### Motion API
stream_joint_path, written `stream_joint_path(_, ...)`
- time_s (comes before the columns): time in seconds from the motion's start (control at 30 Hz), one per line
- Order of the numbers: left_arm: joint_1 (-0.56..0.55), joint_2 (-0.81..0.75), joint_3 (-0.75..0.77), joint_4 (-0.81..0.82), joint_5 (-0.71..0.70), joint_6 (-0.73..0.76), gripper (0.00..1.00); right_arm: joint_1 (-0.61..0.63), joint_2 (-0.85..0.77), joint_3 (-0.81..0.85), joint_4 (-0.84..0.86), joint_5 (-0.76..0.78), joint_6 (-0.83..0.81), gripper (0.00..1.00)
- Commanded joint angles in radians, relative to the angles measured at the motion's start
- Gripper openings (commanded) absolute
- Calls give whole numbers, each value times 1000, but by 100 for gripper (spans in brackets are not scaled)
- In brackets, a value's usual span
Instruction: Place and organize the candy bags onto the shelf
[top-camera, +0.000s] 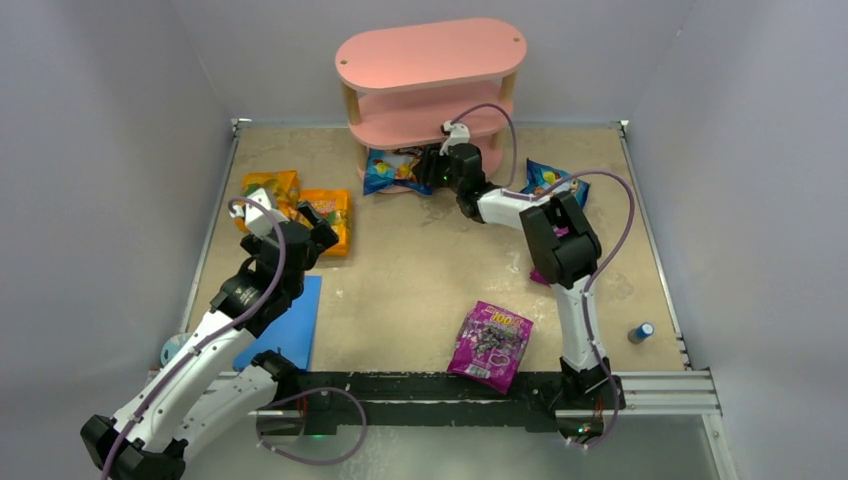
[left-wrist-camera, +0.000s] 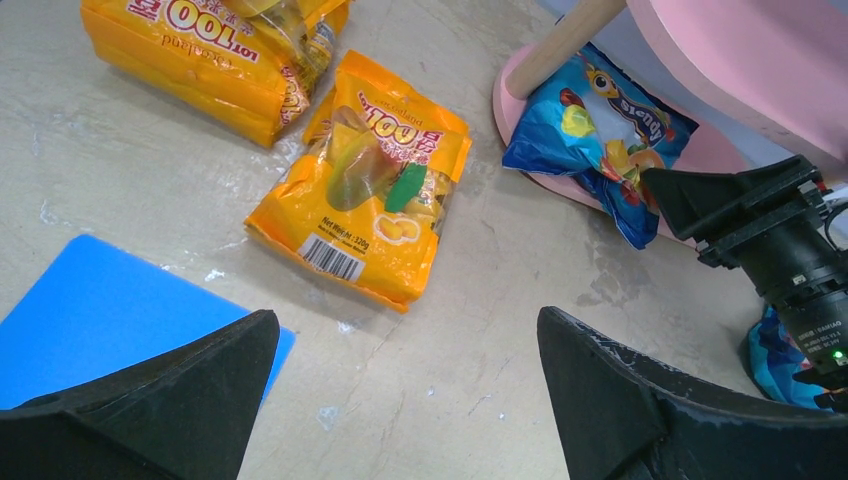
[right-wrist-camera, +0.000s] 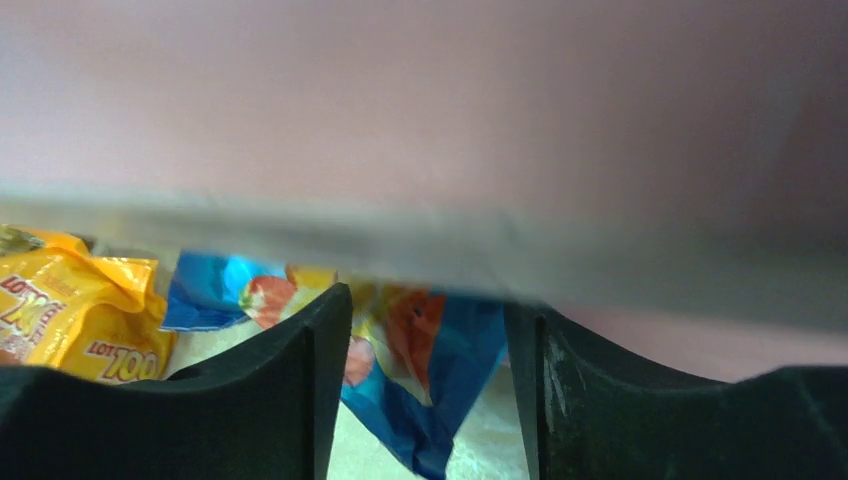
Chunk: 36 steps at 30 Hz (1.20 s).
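The pink shelf (top-camera: 430, 60) stands at the back. My right gripper (top-camera: 432, 168) reaches to its bottom tier and is partly open around a blue candy bag (top-camera: 390, 170). The bag fills the gap between the fingers in the right wrist view (right-wrist-camera: 440, 360) and lies partly on the bottom board (left-wrist-camera: 590, 130). My left gripper (left-wrist-camera: 408, 325) is open and empty, just short of an orange bag (left-wrist-camera: 365, 195). A second orange bag (left-wrist-camera: 210, 50) lies beyond it. Another blue bag (top-camera: 553, 182) lies right of the shelf. One magenta bag (top-camera: 490, 343) lies near the front. Another magenta bag (top-camera: 540, 275) peeks out under the right arm.
A flat blue mat (top-camera: 285, 320) lies under the left arm. A small blue bottle (top-camera: 640, 332) stands at the right edge. A round object (top-camera: 172, 348) sits at the left edge. Grey walls enclose the table.
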Motion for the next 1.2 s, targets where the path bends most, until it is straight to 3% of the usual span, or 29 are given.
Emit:
stream_joint_path(0.0,4,-13,26,9,8,-1,99,4,-130,-49,-41,102,-69,65)
stream_joint_path(0.13,4,-10,25,15,14,-1,99,-3,-276,-156,-87,229,-112,84)
stream_joint_path(0.2,3,-9,22,25,19,-1,99,-10,-377,-246,-100,281,-112,98)
stream_joint_path(0.33,3,-1,18,46,33,12,99,-66,-559,-397,-156,403,-42,99)
stream_joint_path(0.67,4,32,12,87,72,34,99,-497,-761,-554,-343,270,113,99)
stream_joint_path(0.87,4,37,20,88,88,44,99,-661,-680,-554,-300,93,81,98)
stream_joint_path(1.17,4,29,17,86,99,39,99,-689,-487,-506,-255,-69,85,94)
